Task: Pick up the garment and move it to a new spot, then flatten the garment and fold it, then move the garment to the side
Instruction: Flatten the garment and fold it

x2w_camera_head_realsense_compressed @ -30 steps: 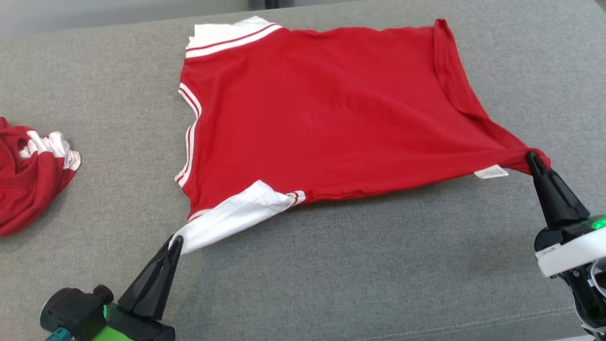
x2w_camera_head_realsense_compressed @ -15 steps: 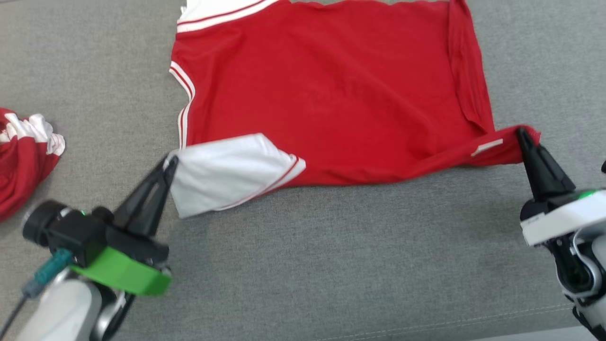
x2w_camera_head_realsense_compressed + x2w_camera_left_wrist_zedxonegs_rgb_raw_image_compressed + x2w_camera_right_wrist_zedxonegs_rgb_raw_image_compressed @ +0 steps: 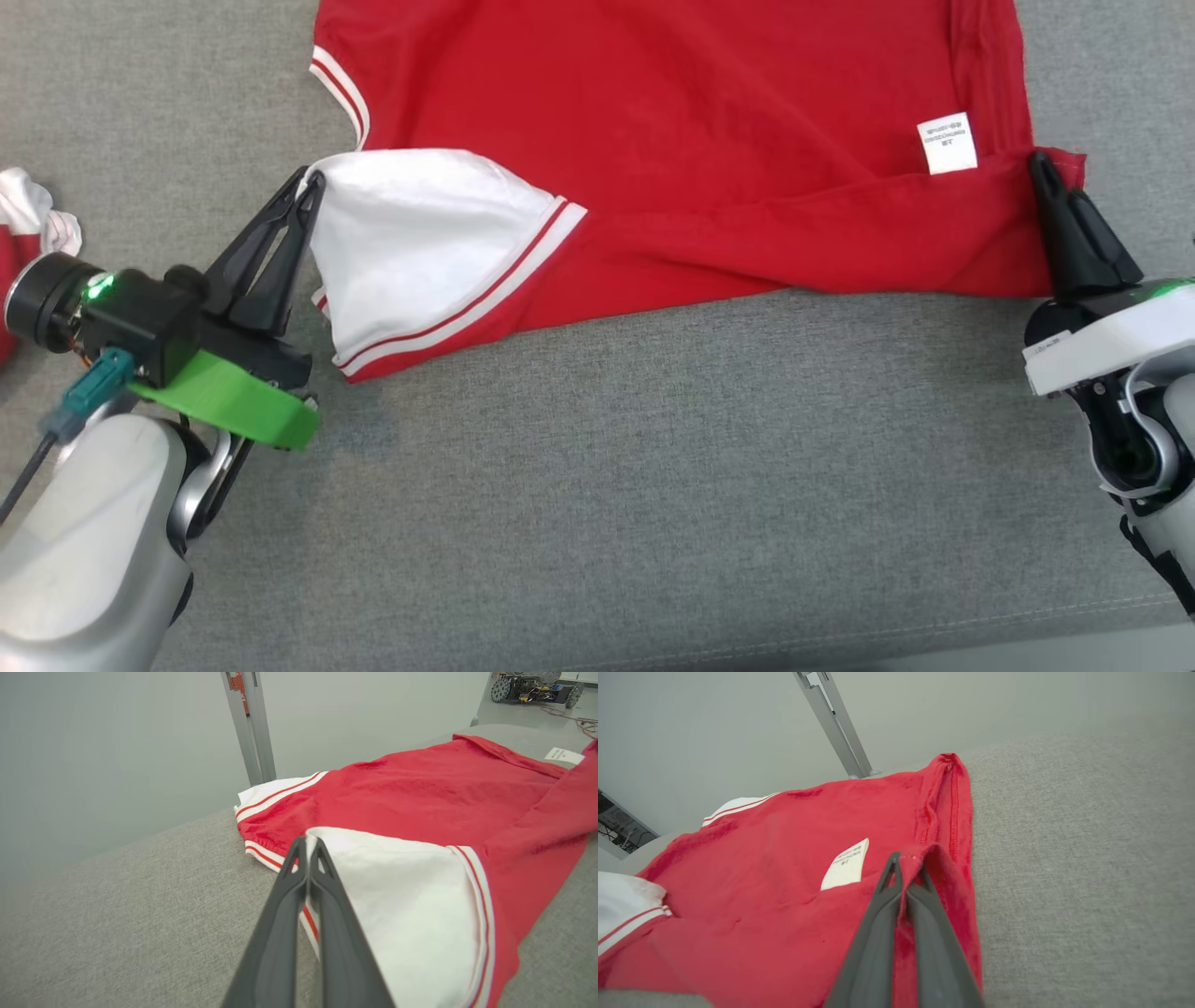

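Carried forward, the garment (image 3: 700,93) is clamped by outstretched left end effector (image 3: 309,183) and right end effector (image 3: 1035,162).

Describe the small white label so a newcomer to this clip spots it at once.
A red shirt with white sleeves lies spread on the grey cushion. Near the corner pinched by the right gripper sits the label. It is the only small white rectangle with tiny print; the other white patches are large, red-striped sleeves.
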### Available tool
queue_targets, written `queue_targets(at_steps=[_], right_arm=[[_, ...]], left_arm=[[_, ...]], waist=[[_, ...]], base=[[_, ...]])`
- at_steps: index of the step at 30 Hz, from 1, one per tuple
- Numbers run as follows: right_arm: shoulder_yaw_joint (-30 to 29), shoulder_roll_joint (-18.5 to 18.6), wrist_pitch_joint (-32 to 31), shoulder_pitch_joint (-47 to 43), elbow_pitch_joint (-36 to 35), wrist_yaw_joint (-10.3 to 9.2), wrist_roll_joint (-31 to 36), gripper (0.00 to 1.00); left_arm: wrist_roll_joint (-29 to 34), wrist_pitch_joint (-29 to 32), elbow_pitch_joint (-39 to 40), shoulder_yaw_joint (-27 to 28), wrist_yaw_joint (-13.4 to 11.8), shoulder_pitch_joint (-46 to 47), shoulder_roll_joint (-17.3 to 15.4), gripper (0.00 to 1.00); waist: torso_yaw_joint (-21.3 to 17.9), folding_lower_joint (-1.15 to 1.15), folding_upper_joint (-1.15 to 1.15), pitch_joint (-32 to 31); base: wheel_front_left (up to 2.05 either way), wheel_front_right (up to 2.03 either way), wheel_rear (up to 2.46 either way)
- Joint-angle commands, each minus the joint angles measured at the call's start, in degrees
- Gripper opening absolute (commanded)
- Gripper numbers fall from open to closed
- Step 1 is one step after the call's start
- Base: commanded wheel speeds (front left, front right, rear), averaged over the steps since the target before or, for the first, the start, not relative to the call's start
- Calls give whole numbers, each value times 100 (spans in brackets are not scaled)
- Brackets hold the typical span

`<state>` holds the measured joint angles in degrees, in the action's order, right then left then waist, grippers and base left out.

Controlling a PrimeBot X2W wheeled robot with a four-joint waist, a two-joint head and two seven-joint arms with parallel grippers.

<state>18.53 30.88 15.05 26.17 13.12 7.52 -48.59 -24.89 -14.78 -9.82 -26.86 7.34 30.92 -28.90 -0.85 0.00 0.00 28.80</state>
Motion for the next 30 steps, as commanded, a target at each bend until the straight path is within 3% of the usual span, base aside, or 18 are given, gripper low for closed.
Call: queue_targets(at_steps=[1,2,4,5,10,17,23,30], right_arm=[[86,3,18,113,84,-6,36,100],[128,20,18,164,122,-6,62,100],[169,44,17,252,201,-6,159,100],[222,60,17,259,234,-6,200,100],[420,297,17,102,280,-7,432,100],[197,548,17,-414,85,-7,604,100],[-96,494,17,-810,-189,-7,648,100],[-202,366,17,-982,-342,-7,683,100]], left_arm=[[-63,-37,-118,-66,16,191,16,47],[-98,-39,-198,-126,16,240,23,59],[-175,-43,-340,-265,18,321,25,97],[-188,-42,-404,-314,19,365,28,100],[-304,-44,-570,-277,-31,205,112,100],[-967,46,-331,-39,-255,-855,383,100],[-1727,299,-230,115,-477,-1659,716,100],[-1923,332,-555,249,-746,-1547,917,100]], waist=[[14,0,0,103],[14,0,0,112],[15,0,0,117],[17,0,0,102],[27,0,0,-116],[-33,0,0,-572],[-129,0,0,-743],[-225,0,0,-718]], base=[[0,0,0],[0,0,0],[0,0,0],[0,0,0],[0,0,0],[0,0,0],[0,0,0],[0,0,0]])
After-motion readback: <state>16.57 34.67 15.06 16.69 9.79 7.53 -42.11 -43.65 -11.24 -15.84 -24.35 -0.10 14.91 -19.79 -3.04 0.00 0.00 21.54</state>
